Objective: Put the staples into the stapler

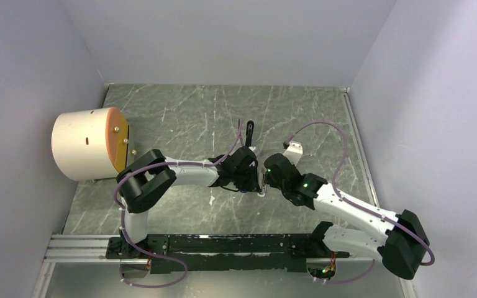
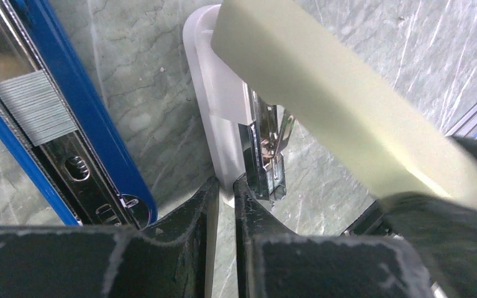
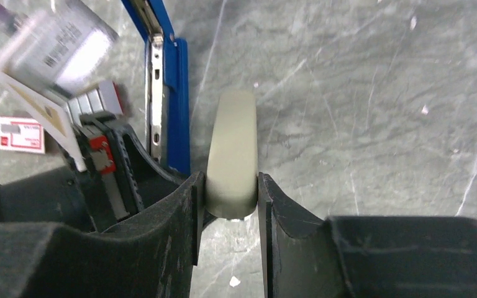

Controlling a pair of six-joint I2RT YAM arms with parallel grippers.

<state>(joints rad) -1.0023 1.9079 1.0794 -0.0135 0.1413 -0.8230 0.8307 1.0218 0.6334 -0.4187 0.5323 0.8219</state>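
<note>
The blue stapler [image 2: 93, 105] lies open on the table, its metal channel facing up. The grey ribbed staples [image 2: 34, 115] sit in that channel. My left gripper [image 2: 225, 186] is shut on the end of a thin white plastic piece [image 2: 214, 112], right of the stapler. A pale beige bar [image 2: 323, 105] slants above it, with a metal mechanism [image 2: 267, 155] under it. My right gripper [image 3: 230, 186] is shut on the near end of the beige bar [image 3: 231, 149], and the blue stapler [image 3: 177, 93] lies just left of it. The two grippers [image 1: 258, 177] meet at the table's middle.
A tiny red box with a white label [image 3: 20, 135] lies at the left in the right wrist view. A large cream cylinder with an orange face [image 1: 90, 143] stands at the left wall. A slim black piece [image 1: 249, 130] and a small white object [image 1: 294, 148] lie behind the grippers.
</note>
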